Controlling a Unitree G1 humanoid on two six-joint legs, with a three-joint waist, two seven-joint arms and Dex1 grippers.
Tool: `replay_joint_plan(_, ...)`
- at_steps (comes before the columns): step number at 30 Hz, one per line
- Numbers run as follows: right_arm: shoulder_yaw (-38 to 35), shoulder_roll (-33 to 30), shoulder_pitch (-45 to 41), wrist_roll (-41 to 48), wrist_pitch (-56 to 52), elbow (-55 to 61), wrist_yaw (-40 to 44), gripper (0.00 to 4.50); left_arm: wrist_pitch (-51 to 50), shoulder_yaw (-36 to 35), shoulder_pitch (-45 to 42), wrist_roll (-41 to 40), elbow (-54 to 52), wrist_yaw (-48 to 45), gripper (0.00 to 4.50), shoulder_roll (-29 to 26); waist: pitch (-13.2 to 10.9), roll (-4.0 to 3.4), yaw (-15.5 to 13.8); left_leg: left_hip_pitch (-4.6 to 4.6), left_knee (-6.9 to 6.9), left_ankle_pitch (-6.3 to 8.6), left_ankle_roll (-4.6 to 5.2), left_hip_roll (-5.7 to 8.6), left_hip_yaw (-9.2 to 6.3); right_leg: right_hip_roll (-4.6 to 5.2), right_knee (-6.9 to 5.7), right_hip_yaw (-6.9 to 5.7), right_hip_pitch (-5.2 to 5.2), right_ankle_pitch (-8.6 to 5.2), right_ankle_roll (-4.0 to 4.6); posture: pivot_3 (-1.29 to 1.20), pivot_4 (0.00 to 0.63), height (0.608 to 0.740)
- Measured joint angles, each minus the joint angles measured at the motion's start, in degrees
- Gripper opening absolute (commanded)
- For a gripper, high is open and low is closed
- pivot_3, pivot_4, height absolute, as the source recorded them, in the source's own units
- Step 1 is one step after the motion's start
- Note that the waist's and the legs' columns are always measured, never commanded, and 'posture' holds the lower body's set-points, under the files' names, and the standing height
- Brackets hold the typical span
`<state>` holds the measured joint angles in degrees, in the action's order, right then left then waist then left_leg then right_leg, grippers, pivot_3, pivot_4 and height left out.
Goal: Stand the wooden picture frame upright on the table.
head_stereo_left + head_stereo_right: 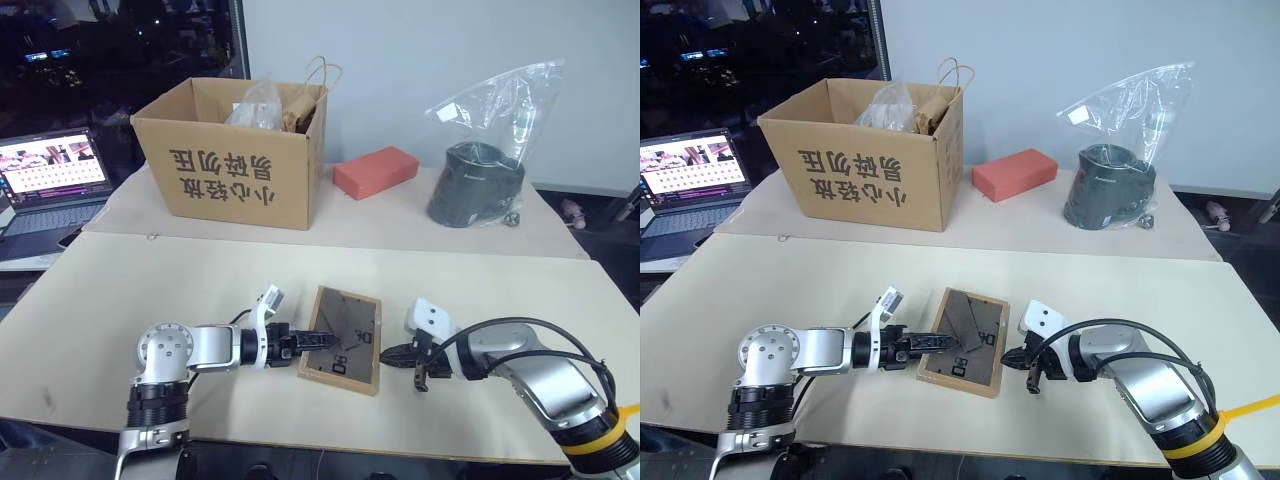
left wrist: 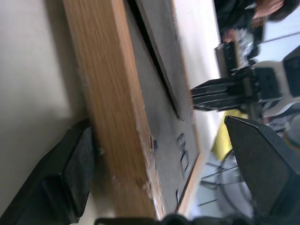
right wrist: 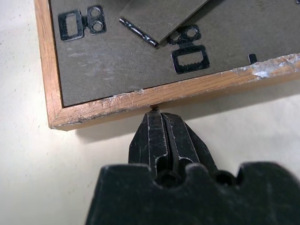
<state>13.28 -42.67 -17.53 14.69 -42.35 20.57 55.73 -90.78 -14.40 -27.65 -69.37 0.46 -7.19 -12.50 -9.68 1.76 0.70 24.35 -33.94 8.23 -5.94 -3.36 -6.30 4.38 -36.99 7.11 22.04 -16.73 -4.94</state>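
Two tools, left (image 1: 318, 342) and right (image 1: 388, 354), flanking one wooden picture frame (image 1: 345, 335)

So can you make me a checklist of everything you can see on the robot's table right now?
Surface: table, pale beige, with a second beige top behind it.
Job's things: wooden picture frame lying flat, dark back panel up, not yet standing.
Clutter: cardboard box holding bags, red block, dark round thing in a clear bag, all at the back.
Grippers: left gripper jaws open, straddling the frame's near-left edge, one below and one above; right gripper jaws shut, tip at the frame's right edge.
Cables: black cables looping along the right arm.
Surroundings: open laptop at far left, dark window behind, pale wall.
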Motion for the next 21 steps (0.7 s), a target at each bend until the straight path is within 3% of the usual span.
replay_joint_plan(3, 0.3, 0.17, 0.58, 0.08, -0.7, 0.39, -0.84, 0.0, 0.0, 0.45, 0.83, -3.22, 0.44, 1.55, 4.47, -1.36, 0.0, 0.0, 0.18, 0.01, 0.04, 0.02, 0.03, 0.03, 0.0, 0.03, -0.01, 0.0, 0.03, 0.02, 0.04, 0.0, 0.15, 0.74)
replay_joint_plan(6, 0.29, 0.13, 0.58, 0.09, -0.97, 0.75, -1.06, 0.0, -0.39, 0.53, 0.9, -6.12, 1.97, 2.49, 3.71, -3.8, 0.0, 0.0, 0.6, -0.03, 0.05, 0.02, 0.04, 0.02, 0.0, 0.01, -0.04, 0.0, 0.05, 0.01, 0.04, 0.0, 0.15, 0.74)
replay_joint_plan(11, 0.3, 0.02, -0.58, 0.09, -1.16, 0.57, -0.93, 0.0, -0.94, 0.18, 0.93, -7.55, 5.26, 4.68, 1.7, -4.29, 0.0, 0.0, 1.43, -0.02, 0.02, 0.01, 0.03, 0.02, 0.0, 0.01, -0.04, 0.0, 0.05, -0.04, -0.05, 0.0, 0.15, 0.74)
replay_joint_plan(13, 0.25, -0.14, -1.56, 0.05, -1.53, -0.04, -0.84, 0.0, -0.99, -0.8, 0.51, -8.94, 5.8, 4.75, 1.18, -3.05, -0.01, 0.01, 1.49, -0.01, 0.0, 0.0, 0.02, 0.02, 0.0, 0.01, -0.04, 0.0, 0.04, -0.03, -0.04, 0.0, 0.15, 0.74)
replay_joint_plan(17, -1.27, -0.35, -2.41, 1.33, -2.34, -0.38, -0.75, 0.0, -1.12, -1.92, 0.18, -9.68, 6.82, 5.45, 1.16, -3.02, -0.01, 0.02, 1.55, 0.01, 0.01, 0.0, 0.02, 0.03, 0.0, 0.02, -0.04, 0.0, 0.05, -0.01, 0.0, 0.0, 0.15, 0.74)
replay_joint_plan(20, -8.56, -0.79, -6.08, 7.82, -6.34, -2.44, 0.77, 0.0, -1.11, -2.49, -0.93, -10.54, 6.93, 4.54, 1.16, -5.33, -0.2, 0.02, 1.93, 0.08, 0.0, -0.06, 0.02, 0.03, 0.0, 0.01, -0.1, 0.02, 0.16, 0.07, 0.09, 0.0, 0.15, 0.74)
replay_joint_plan(21, -11.64, -0.92, -8.16, 10.12, -7.82, -2.99, 0.94, 0.29, -1.06, -2.94, -1.39, -11.18, 6.95, 3.97, 1.16, -6.44, -0.22, 0.02, 2.05, 0.06, 0.01, -0.06, 0.02, 0.02, 0.0, 0.0, -0.12, 0.02, 0.16, 0.08, 0.09, 0.0, 0.15, 0.74)
